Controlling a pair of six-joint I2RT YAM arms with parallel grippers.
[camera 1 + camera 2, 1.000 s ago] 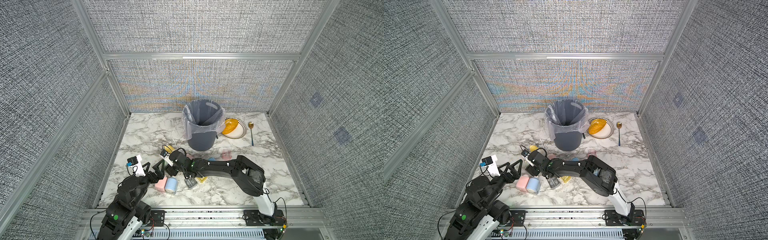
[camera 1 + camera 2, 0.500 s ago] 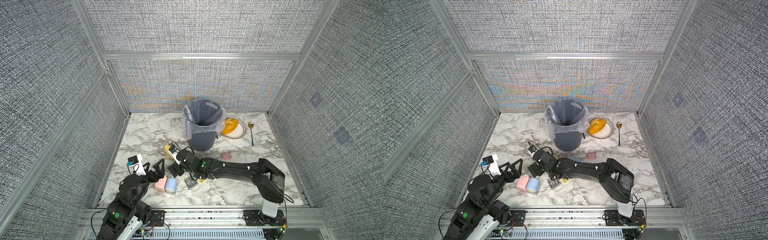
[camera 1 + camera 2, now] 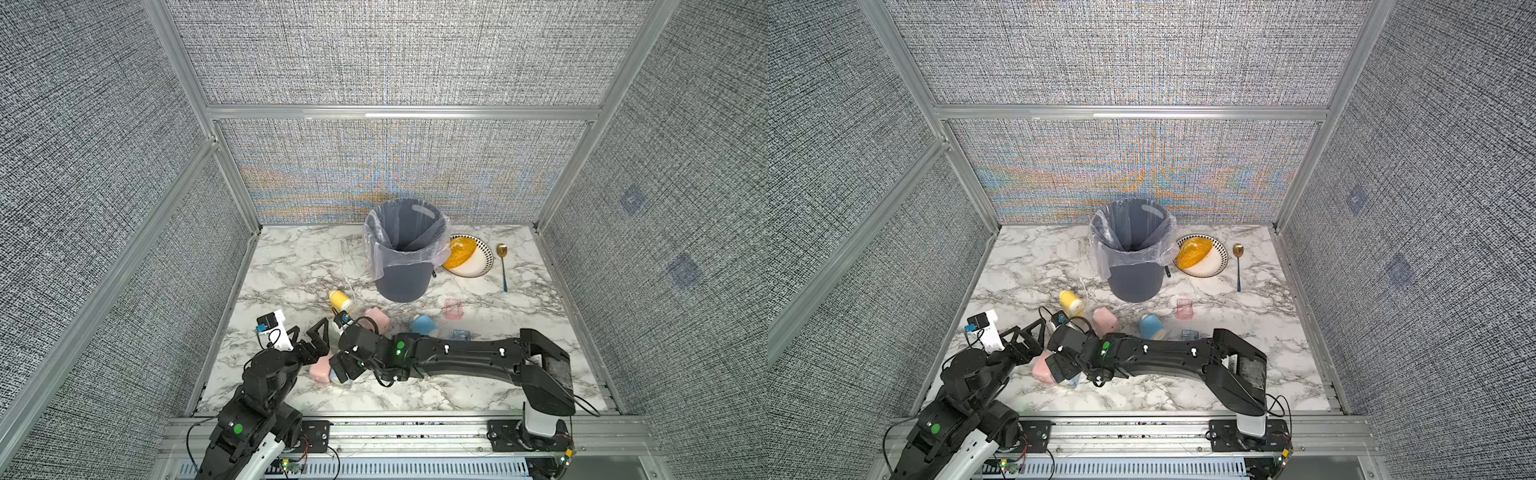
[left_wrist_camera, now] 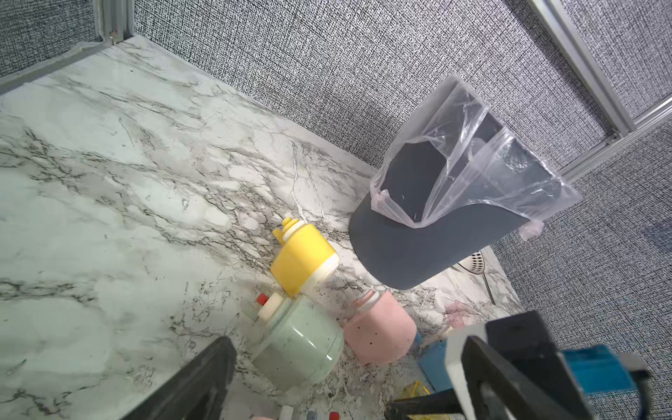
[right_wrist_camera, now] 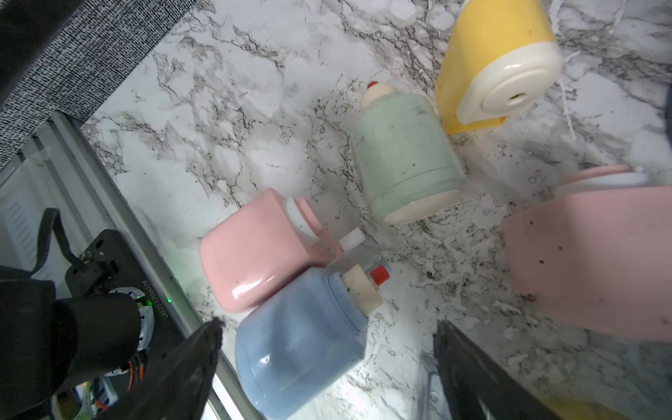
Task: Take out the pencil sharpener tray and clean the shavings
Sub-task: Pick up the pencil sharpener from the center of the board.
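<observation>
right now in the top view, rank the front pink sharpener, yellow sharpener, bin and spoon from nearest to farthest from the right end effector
1. front pink sharpener: right beside the right end effector, front left of the table.
2. yellow sharpener: further back, left of centre.
3. bin: back centre.
4. spoon: back right, beyond the plate.

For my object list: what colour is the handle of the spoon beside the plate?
Blue, on the spoon, clearest in a top view.

This looks like a robot test cell rather than a home. Grey fabric walls on aluminium framing enclose a marble-look tabletop.
</observation>
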